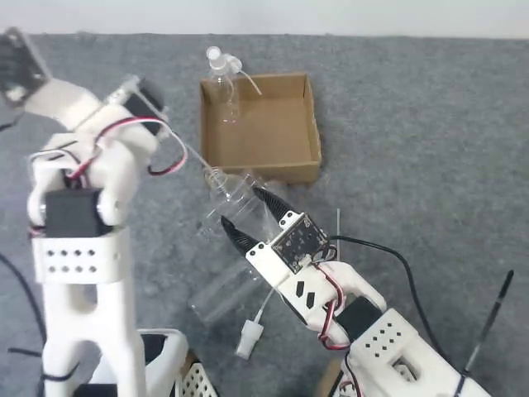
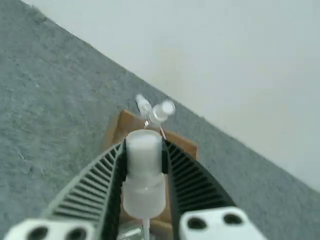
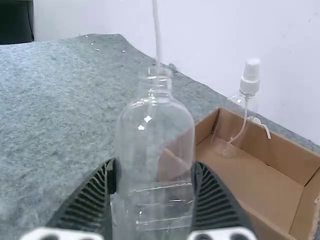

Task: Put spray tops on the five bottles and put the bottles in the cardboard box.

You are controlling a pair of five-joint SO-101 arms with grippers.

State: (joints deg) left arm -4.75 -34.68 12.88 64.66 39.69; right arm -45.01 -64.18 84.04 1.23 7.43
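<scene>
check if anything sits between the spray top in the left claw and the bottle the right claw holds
Nothing visible. The spray top in the left claw has its tube at the open neck of the bottle in the right claw.

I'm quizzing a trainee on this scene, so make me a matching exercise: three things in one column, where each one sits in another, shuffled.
Things:
1. raised spray top
2. upright uncapped bottle
3. capped bottle

Places:
A. standing in the cardboard box
B. clamped in the left gripper
C. clamped in the right gripper

Pairs: 1-B, 2-C, 3-A.
</scene>
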